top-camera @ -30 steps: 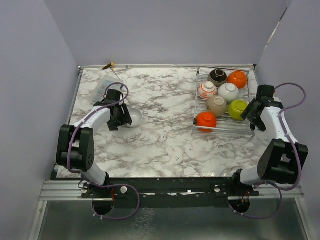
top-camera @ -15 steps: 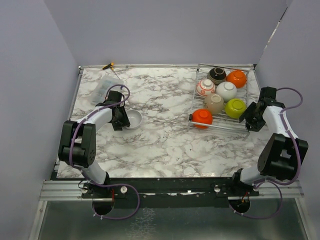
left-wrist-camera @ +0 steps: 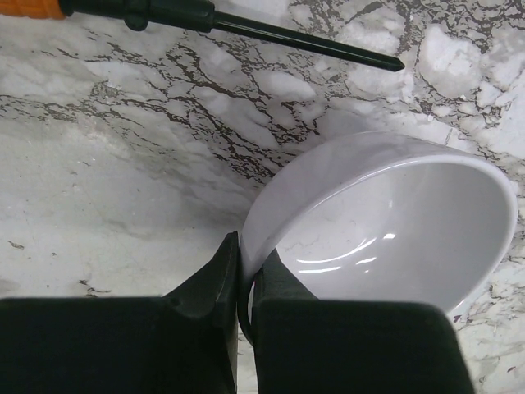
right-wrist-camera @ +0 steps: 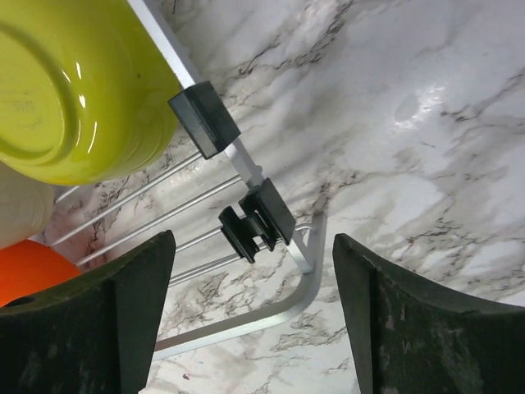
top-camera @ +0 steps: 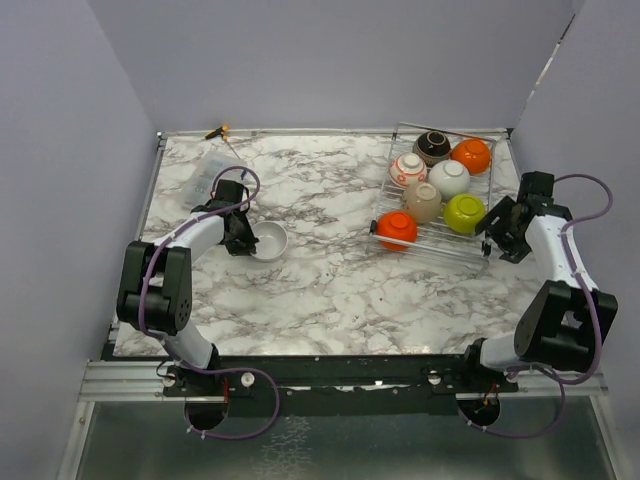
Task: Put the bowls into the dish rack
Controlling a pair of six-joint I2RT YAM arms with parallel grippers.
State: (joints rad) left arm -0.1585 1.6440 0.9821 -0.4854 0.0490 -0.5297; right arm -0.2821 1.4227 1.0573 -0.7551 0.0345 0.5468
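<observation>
On the left of the marble table (top-camera: pixel 330 200) the left gripper (left-wrist-camera: pixel 246 256) is clamped tight on the rim of a white bowl (top-camera: pixel 268 240), while over on the right the dish rack (top-camera: pixel 450 247) holds seven other bowls (top-camera: pixel 423 201) and the right gripper (right-wrist-camera: pixel 250 246) gapes wide astride its near corner, gripping nothing.

- Dish rack (top-camera: pixel 445 247) stood at the far right of the table (top-camera: pixel 340 290), with seven bowls (top-camera: pixel 424 200) on it.
- Eighth bowl (top-camera: pixel 268 240) sat on the table left of centre, well apart from the rack.
- My left gripper (top-camera: pixel 240 237) straddled that bowl's left rim.
- My right gripper (top-camera: pixel 495 228) flanked the rack's near right corner.
- Plastic box (top-camera: pixel 208 175) lay behind my left gripper, and the screwdriver (top-camera: pixel 218 131) behind that, at the table's far edge.
</observation>
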